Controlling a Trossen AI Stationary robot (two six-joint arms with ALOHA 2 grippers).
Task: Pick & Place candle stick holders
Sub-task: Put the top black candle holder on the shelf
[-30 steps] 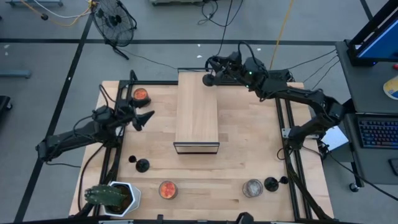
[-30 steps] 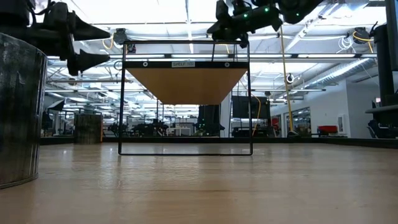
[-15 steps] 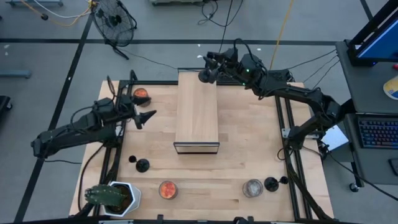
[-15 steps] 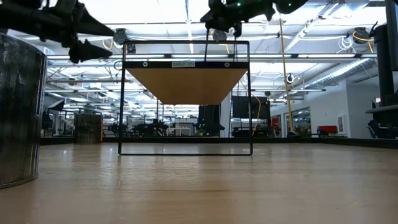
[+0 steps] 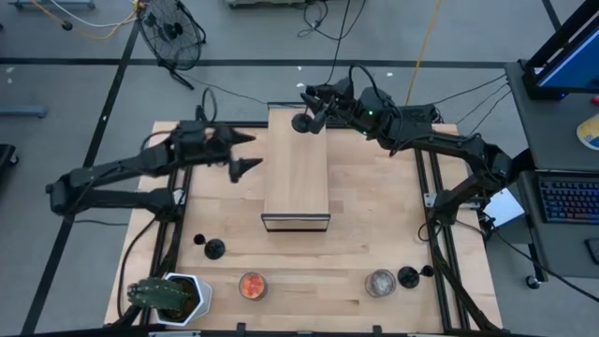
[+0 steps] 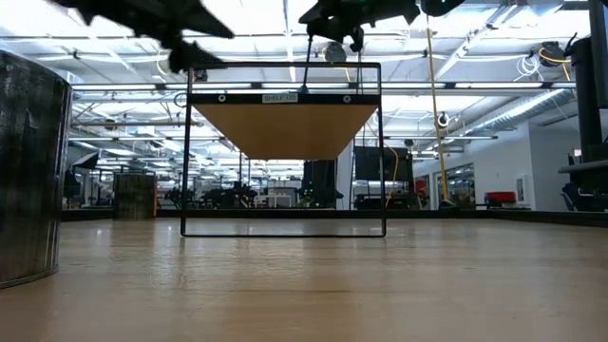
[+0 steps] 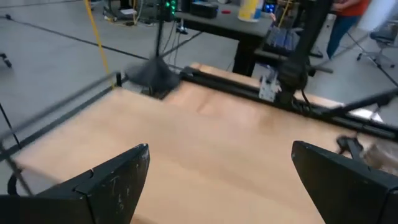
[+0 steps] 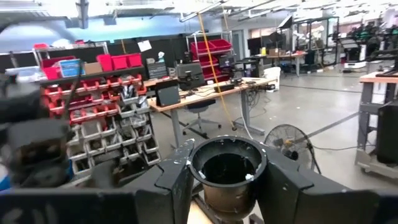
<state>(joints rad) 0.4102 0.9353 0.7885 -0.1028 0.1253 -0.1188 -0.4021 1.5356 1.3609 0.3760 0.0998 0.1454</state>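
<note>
My right gripper is shut on a black candle stick holder above the far end of the wooden box. In the right wrist view the holder's round hollow part sits between the fingers. My left gripper is open and empty in the air just left of the box. In the left wrist view it shows over bare wood. One more holder stands on its disc base at the near left. One other stands at the near right. My right gripper pinches the holder's round black cup-like part between its two fingers, one on each side. The fingers come roughly level from the table's right, toward its left. The holder is lifted clear above the box's far end.
A red candle tin sits at the far left and another near the front. A silver tin is at the near right. A potted plant stands at the near left corner. Black frame rails run along both table sides.
My left gripper has risen and swung toward the table's right, from beside the far-left candle tin to the box's left side, staying open. My right gripper has moved slightly toward the table's left with the holder, over the box's far end.
</note>
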